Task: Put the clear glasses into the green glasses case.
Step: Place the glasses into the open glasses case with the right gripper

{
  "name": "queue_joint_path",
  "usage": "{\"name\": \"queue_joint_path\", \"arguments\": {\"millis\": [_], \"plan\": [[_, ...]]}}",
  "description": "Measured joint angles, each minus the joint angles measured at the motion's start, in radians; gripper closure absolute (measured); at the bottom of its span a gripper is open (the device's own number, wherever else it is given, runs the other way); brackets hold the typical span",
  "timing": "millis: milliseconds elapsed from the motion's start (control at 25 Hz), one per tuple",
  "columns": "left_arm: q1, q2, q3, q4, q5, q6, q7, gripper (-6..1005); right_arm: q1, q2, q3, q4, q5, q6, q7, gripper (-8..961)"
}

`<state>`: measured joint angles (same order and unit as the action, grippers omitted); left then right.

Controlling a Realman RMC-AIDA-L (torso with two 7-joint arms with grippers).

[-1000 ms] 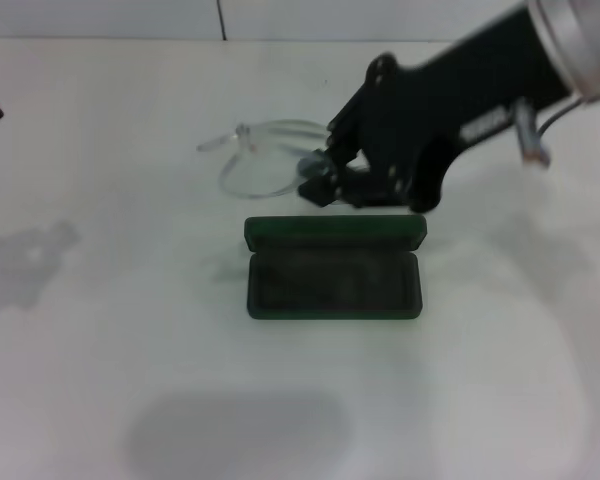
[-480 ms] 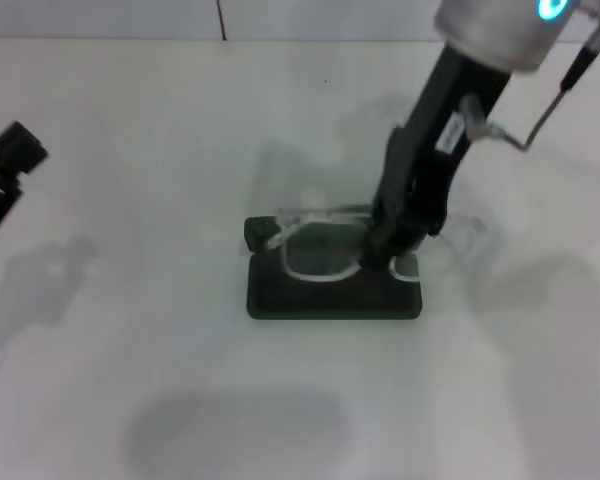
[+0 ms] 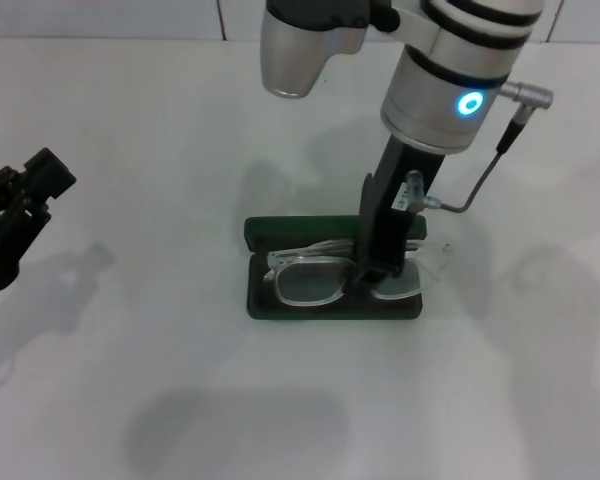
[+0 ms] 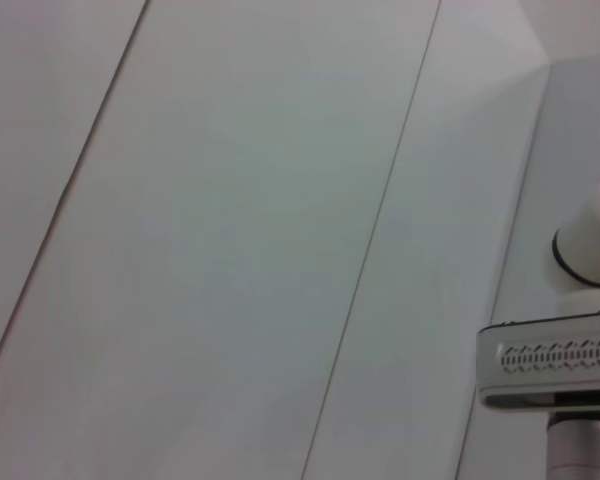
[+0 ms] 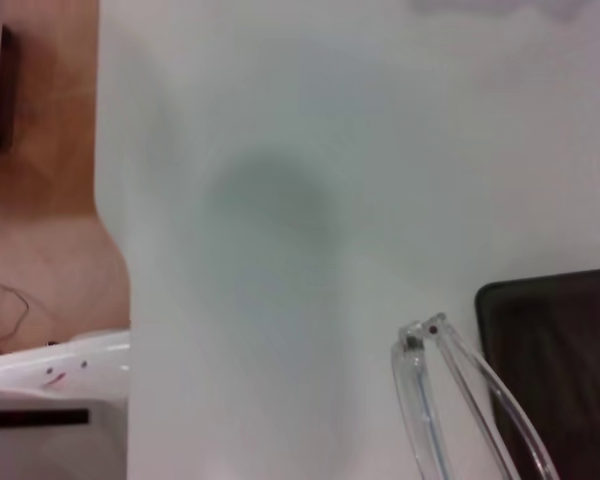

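The green glasses case (image 3: pixel 320 231) lies open in the middle of the white table, lid hinged back on its far side. The clear glasses (image 3: pixel 305 281) are held above its dark tray, lenses facing me, with one temple sticking out past the case's right end. My right gripper (image 3: pixel 375 270) comes straight down from above and is shut on the glasses near the bridge and right lens. The right wrist view shows a folded clear temple hinge of the glasses (image 5: pixel 426 338) beside the case (image 5: pixel 560 350). My left gripper (image 3: pixel 22 205) hangs at the far left, away from the case.
White table (image 3: pixel 180 380) surrounds the case on all sides. The right arm's cable (image 3: pixel 480 185) loops out to the right of the gripper. Past the table edge, the right wrist view shows wooden floor (image 5: pixel 50 200). The left wrist view holds only wall panels and a silver robot part (image 4: pixel 555 360).
The right arm swung from behind the case to upright above it and brought the glasses down toward the tray. The left gripper edged rightward into view.
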<state>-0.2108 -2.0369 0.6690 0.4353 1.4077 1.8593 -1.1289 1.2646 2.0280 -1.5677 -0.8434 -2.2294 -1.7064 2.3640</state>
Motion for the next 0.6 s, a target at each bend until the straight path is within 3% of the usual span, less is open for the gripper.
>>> {"name": "queue_joint_path", "arguments": {"millis": [320, 600], "plan": [[0.017, 0.001, 0.0, 0.008, 0.058, 0.0, 0.046, 861, 0.046, 0.0, -0.048, 0.128, 0.062, 0.065, 0.003, 831], [0.036, -0.002, 0.0, 0.011, 0.123, 0.0, 0.105, 861, 0.139, 0.0, -0.082, 0.25, 0.068, 0.093, 0.012, 831]]}}
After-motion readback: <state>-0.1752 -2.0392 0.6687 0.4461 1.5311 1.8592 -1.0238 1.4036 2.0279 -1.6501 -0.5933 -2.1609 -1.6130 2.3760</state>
